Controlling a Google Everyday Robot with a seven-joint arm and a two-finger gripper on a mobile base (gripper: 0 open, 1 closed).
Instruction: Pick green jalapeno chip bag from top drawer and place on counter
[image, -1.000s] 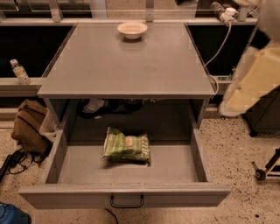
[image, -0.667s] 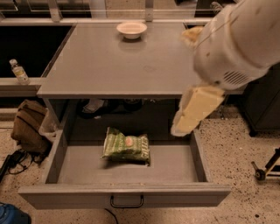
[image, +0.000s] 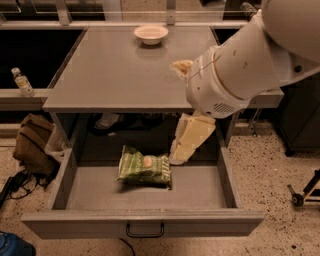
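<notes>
The green jalapeno chip bag (image: 144, 167) lies flat on the floor of the open top drawer (image: 142, 222), near its middle. The drawer is pulled fully out, with its dark handle (image: 145, 231) at the front centre. My gripper (image: 181, 152) hangs from the big white arm (image: 240, 65), points down-left towards the drawer, and is still above it, up and to the right of the bag. I cannot tell whether it touches the bag. The grey counter (image: 115, 75) above the drawer holds no bag. The arm hides the counter's right front corner.
A white bowl (image: 151, 34) stands at the back of the counter. A water bottle (image: 22, 82) stands on a ledge at left. A brown bag (image: 32, 145) and cables lie on the floor left of the drawer. A dark cabinet (image: 300, 120) and a wheeled stand (image: 302, 192) are at right.
My arm has swung in from the right across the counter's front. The gripper has moved down-left to above the drawer, closer to the bag. The bag has not moved.
</notes>
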